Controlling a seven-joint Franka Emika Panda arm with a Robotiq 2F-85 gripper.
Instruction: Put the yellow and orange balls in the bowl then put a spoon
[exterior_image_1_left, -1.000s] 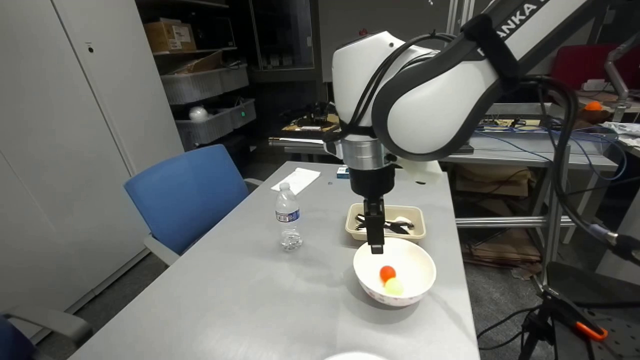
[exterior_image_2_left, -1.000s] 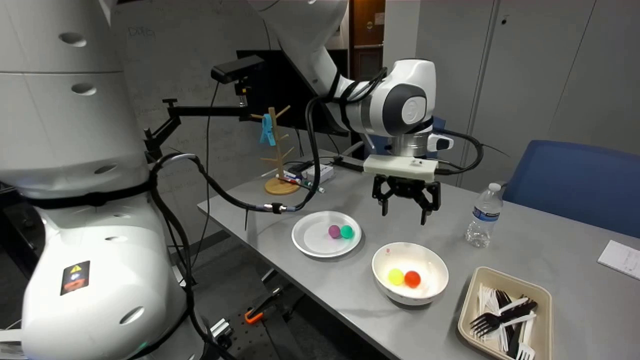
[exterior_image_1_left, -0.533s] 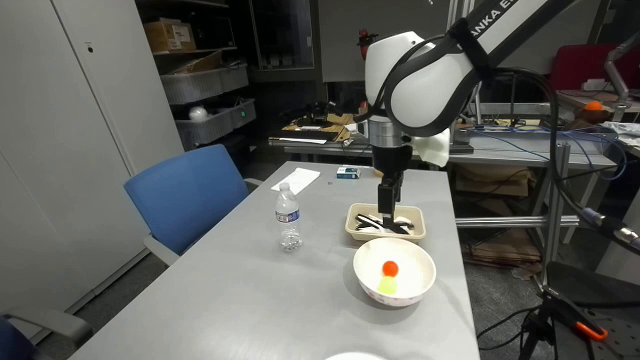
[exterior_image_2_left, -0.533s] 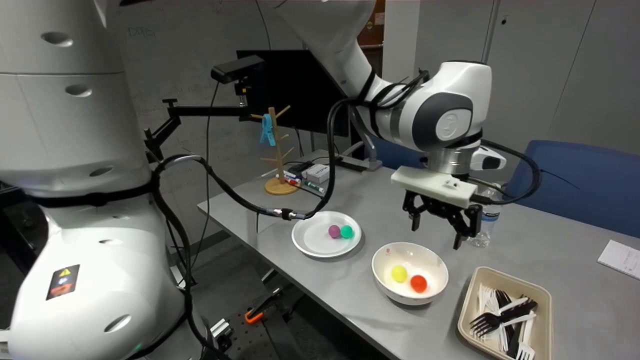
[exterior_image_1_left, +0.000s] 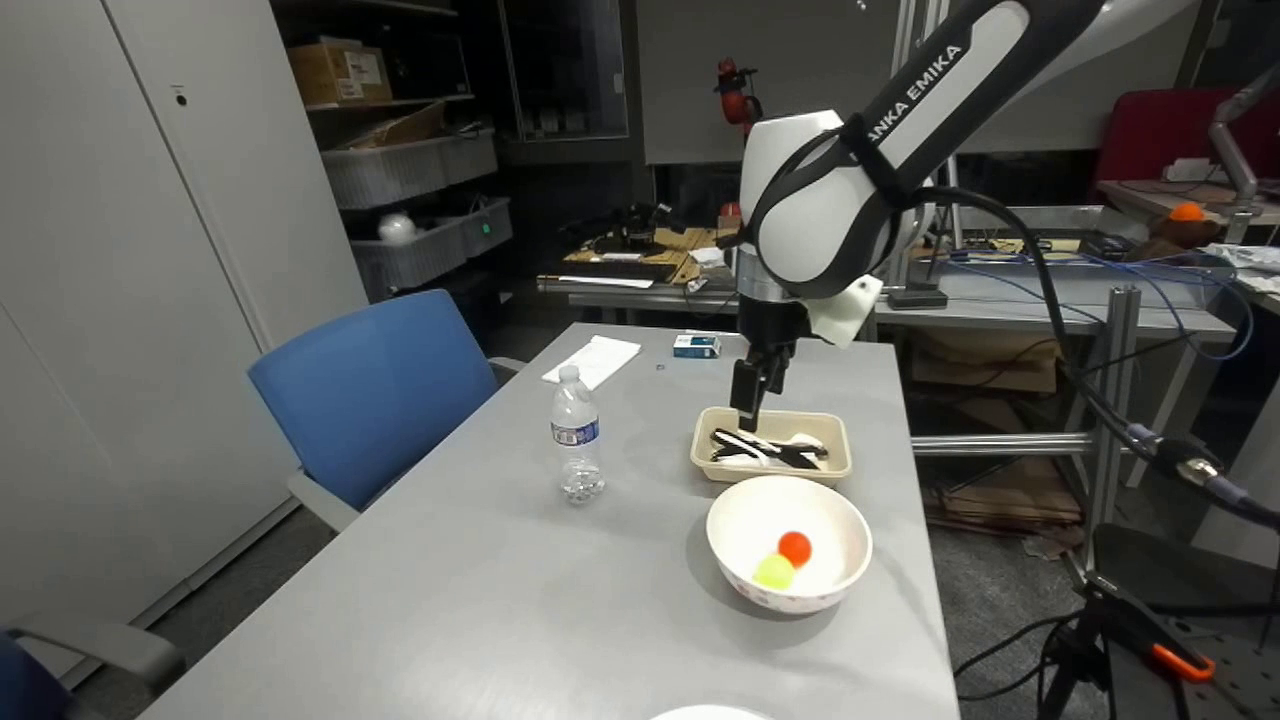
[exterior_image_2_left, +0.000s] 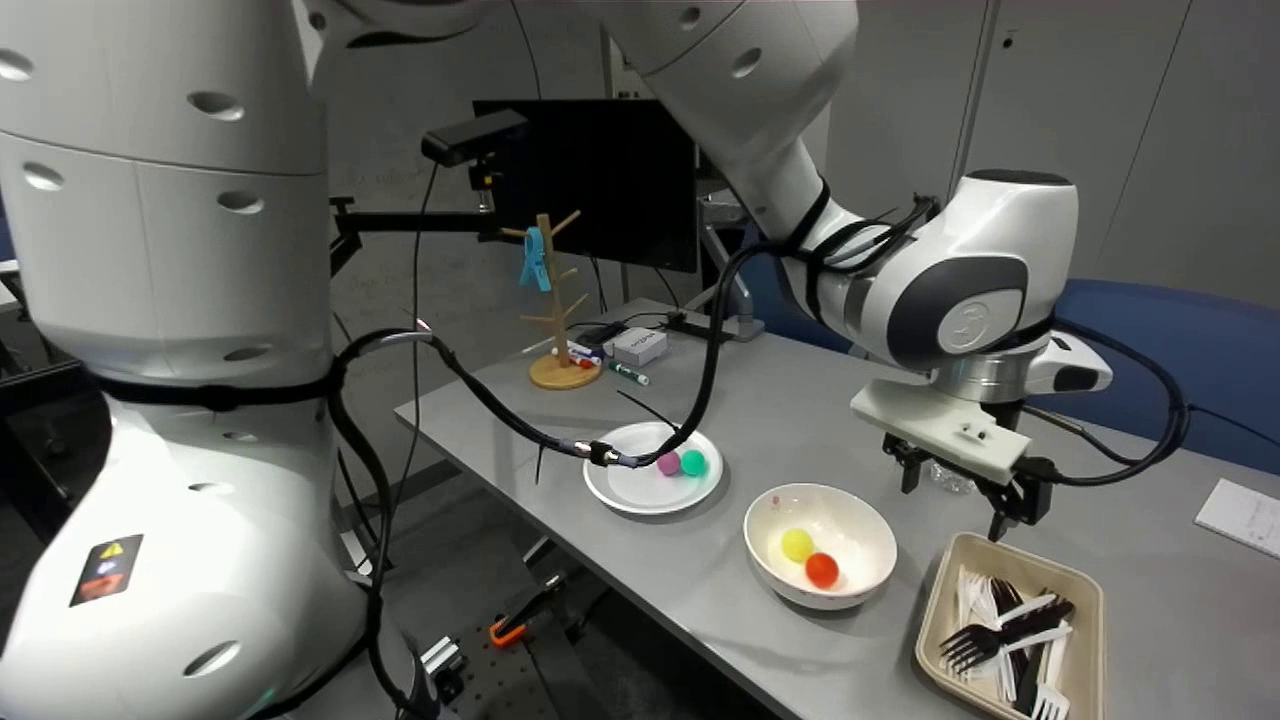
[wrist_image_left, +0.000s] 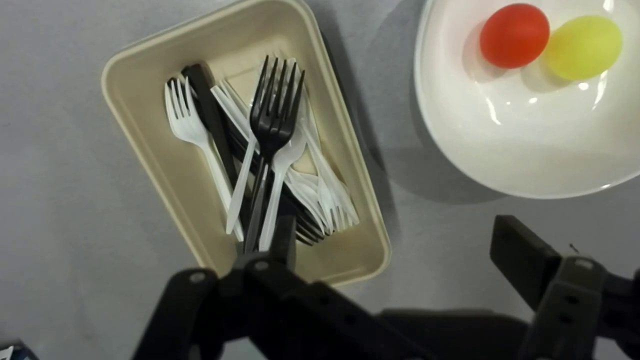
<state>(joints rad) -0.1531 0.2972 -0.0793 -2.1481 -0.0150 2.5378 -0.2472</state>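
End effector (exterior_image_2_left: 954, 505): black, blocky fingers (wrist_image_left: 525, 260) spread wide, holding nothing. Raised near the tray (wrist_image_left: 335, 257); in the wrist view one finger covers part of the tray's end, the other shows against the worktop (exterior_image_1_left: 480, 620) (smooth, grey).

Tray: matte beige, rectangular, rounded corners. Loose pile of black and white cutlery (exterior_image_2_left: 1008, 638) in it, looks plastic. Black fork (wrist_image_left: 274, 127) on top, white fork (wrist_image_left: 189, 122) along one side. White piece (wrist_image_left: 287, 155) under the black fork is part covered, can't tell spoon or fork.

Bowl (wrist_image_left: 540, 135) just beside the tray: round, white, glossy inside, small printed marks outside. Orange ball (wrist_image_left: 515, 36) and yellow ball (wrist_image_left: 582, 47) both in it, side by side, smooth.

Bottle (exterior_image_1_left: 575, 435): clear plastic, blue label, upright; mostly blocked by the end effector in an exterior view.

Plate (exterior_image_2_left: 640, 492) on the bowl's other side from the tray: white, round, shallow, purple ball (exterior_image_2_left: 668, 464) and green ball (exterior_image_2_left: 693, 463) on it. Arm cable (exterior_image_2_left: 708, 360) sags across the view of it.

Further out: wooden peg stand (exterior_image_2_left: 565, 373) with blue clip (exterior_image_2_left: 535, 258), markers (exterior_image_2_left: 630, 374), white box (exterior_image_2_left: 637, 346).
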